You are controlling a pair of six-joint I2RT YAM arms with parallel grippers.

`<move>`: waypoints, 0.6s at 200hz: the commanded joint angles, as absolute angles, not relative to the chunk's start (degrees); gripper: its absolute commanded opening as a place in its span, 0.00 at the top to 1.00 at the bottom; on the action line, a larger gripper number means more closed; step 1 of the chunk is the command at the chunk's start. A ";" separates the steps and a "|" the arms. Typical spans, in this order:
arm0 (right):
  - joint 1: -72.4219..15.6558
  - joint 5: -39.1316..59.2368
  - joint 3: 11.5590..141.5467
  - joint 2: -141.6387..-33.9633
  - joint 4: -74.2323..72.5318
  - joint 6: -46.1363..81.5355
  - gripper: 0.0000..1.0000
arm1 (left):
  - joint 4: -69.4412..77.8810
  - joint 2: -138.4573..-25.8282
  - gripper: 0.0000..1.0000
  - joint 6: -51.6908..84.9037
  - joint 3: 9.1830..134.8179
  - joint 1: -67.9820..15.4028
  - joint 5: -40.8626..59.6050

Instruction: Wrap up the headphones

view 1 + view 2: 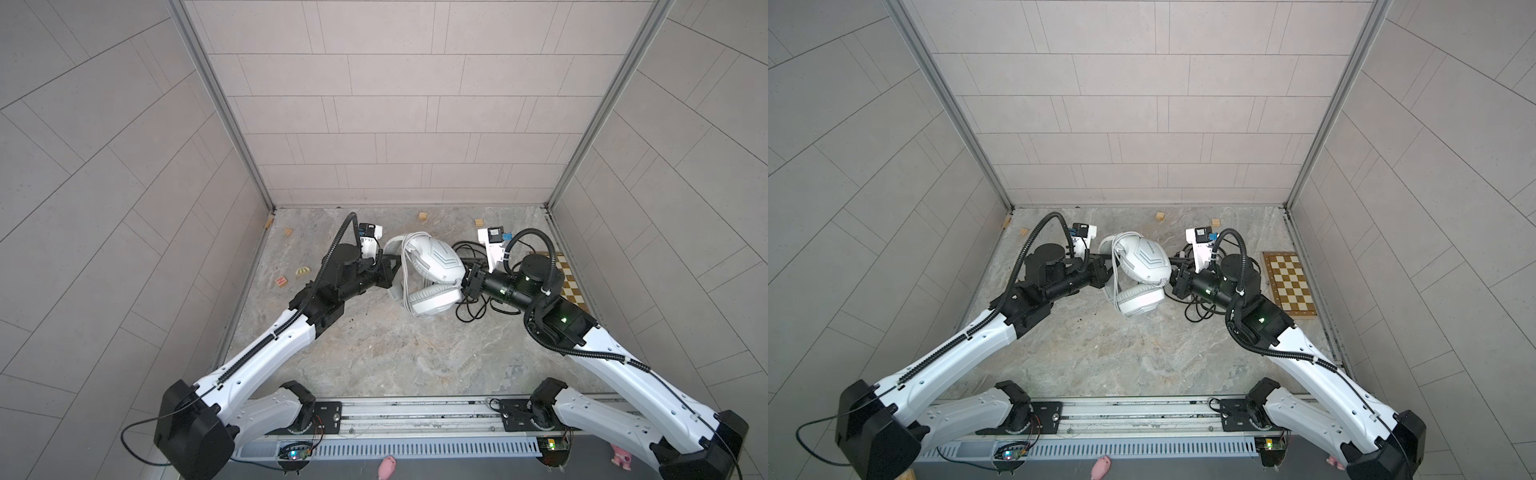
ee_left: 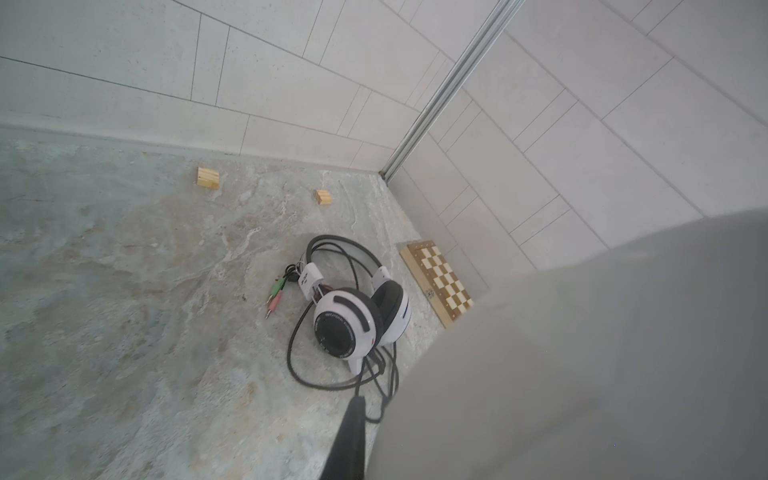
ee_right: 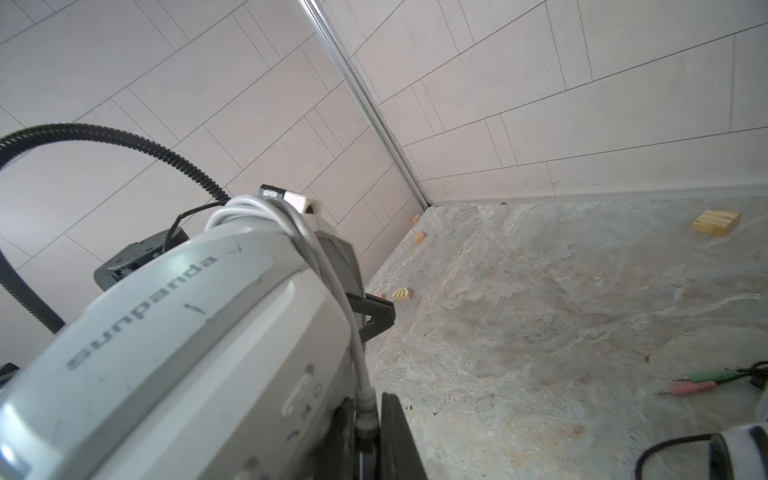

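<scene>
Gripping all-white plastic over-ear headset at middle of marble counter, left tool closed on headband, right tool closed on grey cable end; winding seems nearly done; black-and-white headset beside, not yet wrapped.

white headset smooth plastic; tabletop matt stone-look; chessboard wood.

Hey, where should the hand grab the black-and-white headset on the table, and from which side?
Probably its thin black headband wires, from above: they arch up, narrow enough to pinch, while the ear cups look too wide and round.
</scene>
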State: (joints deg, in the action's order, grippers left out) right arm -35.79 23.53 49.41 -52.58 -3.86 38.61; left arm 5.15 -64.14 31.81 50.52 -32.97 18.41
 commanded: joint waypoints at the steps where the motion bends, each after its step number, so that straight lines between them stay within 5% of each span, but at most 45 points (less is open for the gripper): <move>1: -40.16 22.46 50.28 -53.65 -3.54 41.49 1.00 | 22.03 -64.39 1.00 40.49 53.39 -31.20 16.24; 120: -55.16 9.22 61.66 -68.82 -1.32 33.66 0.99 | 36.27 -78.52 1.00 47.11 56.86 -32.54 25.57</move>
State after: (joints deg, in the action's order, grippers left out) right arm -50.06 6.00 59.94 -63.57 -8.38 38.44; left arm 29.10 -77.36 41.63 51.03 -30.96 27.81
